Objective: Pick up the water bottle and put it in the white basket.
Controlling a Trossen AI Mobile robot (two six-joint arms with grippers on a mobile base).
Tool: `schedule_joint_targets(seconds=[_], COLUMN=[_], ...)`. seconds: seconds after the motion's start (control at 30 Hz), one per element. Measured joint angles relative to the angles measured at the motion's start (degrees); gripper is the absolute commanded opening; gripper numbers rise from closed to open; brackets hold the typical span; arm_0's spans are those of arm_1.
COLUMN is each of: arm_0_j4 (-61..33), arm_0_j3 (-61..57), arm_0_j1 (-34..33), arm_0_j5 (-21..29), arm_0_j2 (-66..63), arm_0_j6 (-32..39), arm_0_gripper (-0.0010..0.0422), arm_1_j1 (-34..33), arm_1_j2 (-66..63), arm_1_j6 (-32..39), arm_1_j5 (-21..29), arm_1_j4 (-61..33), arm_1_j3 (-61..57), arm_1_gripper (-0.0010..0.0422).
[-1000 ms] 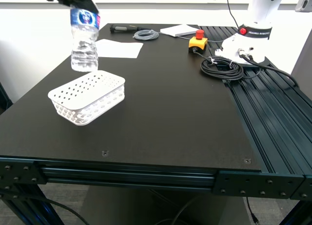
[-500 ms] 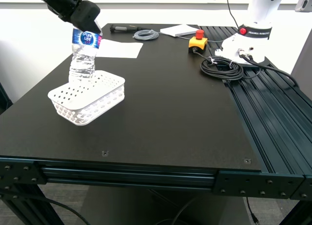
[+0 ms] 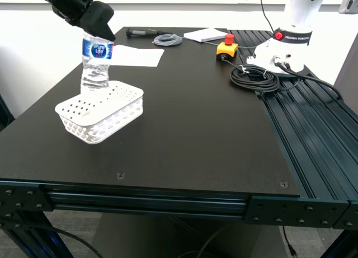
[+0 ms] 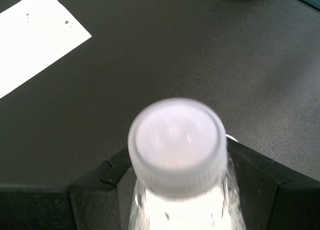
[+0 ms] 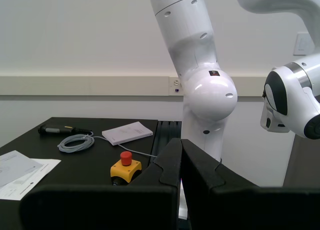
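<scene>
My first gripper clamped on the water bottle neck, bottle upright over the white basket near the table's edge at the exterior view's left, open tabletop beside, my second gripper fingers together.

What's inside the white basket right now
The water bottle stands with its base in the white basket, my first gripper gripping its neck. The lattice walls hide only part of the floor.

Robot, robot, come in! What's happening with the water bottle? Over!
My first gripper shut on the water bottle, upright over the white basket. My second gripper shut, empty. Nothing in the way.
</scene>
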Motion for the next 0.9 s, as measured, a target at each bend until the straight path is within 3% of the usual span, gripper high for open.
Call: schedule_joint_targets(seconds=[0.17, 0.3, 0.43, 0.6, 0.7, 0.9], arm_0_j4=[0.0, 0.0, 0.0, 0.0, -0.02, 0.0], arm_0_j3=[0.0, 0.0, 0.0, 0.0, 0.0, 0.0], arm_0_j1=[0.0, 0.02, 0.04, 0.02, 0.02, 0.07], arm_0_j5=[0.0, 0.0, 0.0, 0.0, 0.0, 0.0], arm_0_j2=[0.0, 0.0, 0.0, 0.0, 0.0, 0.0], arm_0_j6=[0.0, 0.0, 0.0, 0.0, 0.0, 0.0], arm_0_gripper=[0.0001, 0.0001, 0.0001, 0.0001, 0.0001, 0.0001], arm_1_j1=[0.02, 0.04, 0.09, 0.17, 0.2, 0.35], arm_1_j2=[0.0, -0.2, -0.33, -0.39, -0.42, -0.33], arm_1_j6=[-1.97, -2.4, -2.54, -2.56, -2.54, -3.15], arm_1_j5=[0.02, 0.04, 0.11, 0.17, -1.92, -2.6], arm_1_j4=[-0.07, -0.13, -0.26, -1.64, -4.15, -2.93], arm_1_j3=[0.0, 0.02, 1.88, 3.54, 3.63, 3.48], arm_1_gripper=[0.0133, 0.0121, 0.0174, 0.0315, 0.0374, 0.031])
